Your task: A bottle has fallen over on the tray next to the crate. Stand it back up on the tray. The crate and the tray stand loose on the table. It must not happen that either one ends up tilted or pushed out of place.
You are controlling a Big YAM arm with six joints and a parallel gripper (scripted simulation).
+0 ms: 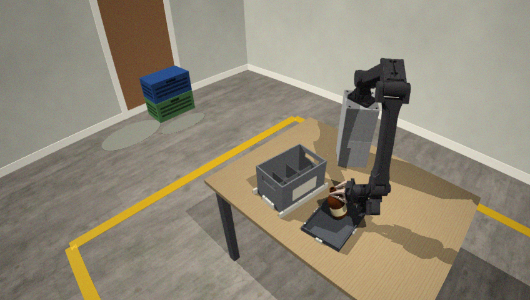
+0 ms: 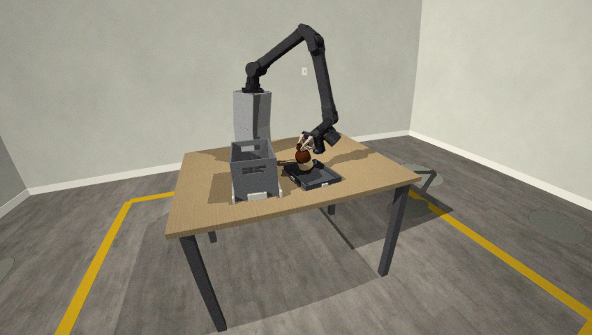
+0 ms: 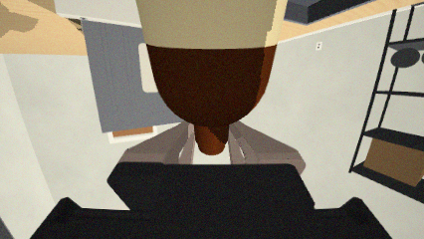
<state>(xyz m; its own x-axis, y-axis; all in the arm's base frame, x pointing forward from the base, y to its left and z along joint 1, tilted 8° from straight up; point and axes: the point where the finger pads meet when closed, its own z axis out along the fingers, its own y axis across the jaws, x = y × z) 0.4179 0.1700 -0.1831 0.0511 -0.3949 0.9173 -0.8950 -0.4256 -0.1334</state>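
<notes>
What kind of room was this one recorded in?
Probably a bare workshop or test cell: yellow floor tape boxes in one wooden table, plastic crates are stacked by a brown door, and the arm stands on a grey pedestal.

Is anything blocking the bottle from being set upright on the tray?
Nothing visible. The end effector grips the brown bottle by its neck, nearly upright over the dark tray; the crate stands apart beside it.

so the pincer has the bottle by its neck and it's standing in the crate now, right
Not the crate. The pincer does grip the bottle by its neck, but the bottle stands about upright on the tray, beside the crate. The top view shows this.
</notes>
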